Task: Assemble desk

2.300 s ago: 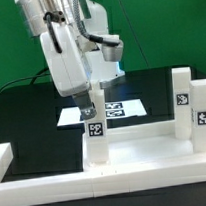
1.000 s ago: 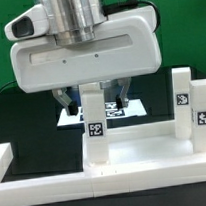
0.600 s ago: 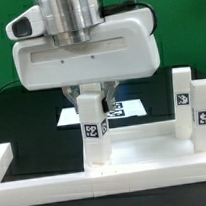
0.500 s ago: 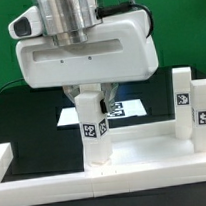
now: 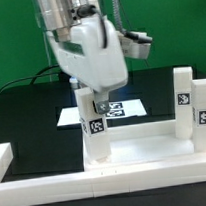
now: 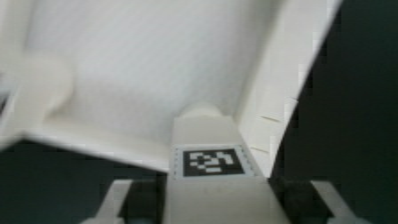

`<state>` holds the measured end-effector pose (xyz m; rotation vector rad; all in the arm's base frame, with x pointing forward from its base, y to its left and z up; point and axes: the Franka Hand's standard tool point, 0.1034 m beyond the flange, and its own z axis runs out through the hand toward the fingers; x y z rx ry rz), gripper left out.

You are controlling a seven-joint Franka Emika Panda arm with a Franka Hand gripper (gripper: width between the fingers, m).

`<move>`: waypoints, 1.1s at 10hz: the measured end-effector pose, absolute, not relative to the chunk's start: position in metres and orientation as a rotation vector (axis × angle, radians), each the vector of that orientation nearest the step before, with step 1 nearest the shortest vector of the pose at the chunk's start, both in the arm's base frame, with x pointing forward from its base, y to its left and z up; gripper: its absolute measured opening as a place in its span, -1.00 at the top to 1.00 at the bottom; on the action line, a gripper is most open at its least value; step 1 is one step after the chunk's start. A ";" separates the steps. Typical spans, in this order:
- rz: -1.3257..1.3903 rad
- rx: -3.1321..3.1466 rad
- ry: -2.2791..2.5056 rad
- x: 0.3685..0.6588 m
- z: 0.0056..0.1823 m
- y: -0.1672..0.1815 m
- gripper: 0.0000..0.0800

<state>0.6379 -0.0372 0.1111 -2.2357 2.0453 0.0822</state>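
Rotated since a second ago, the pincer (image 5: 91, 95) now shows its narrow side and grips the top of a tagged square leg (image 5: 94, 132); that leg stands upright in the white desk tabletop (image 5: 145, 153) at the exterior view's left; two more tagged legs (image 5: 192, 104) stand at the right; the marker board (image 5: 117, 111) lies beyond on the black bench (image 5: 27, 117).
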 end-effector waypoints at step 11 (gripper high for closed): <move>0.113 -2.768 1.266 0.623 0.103 -0.035 -0.62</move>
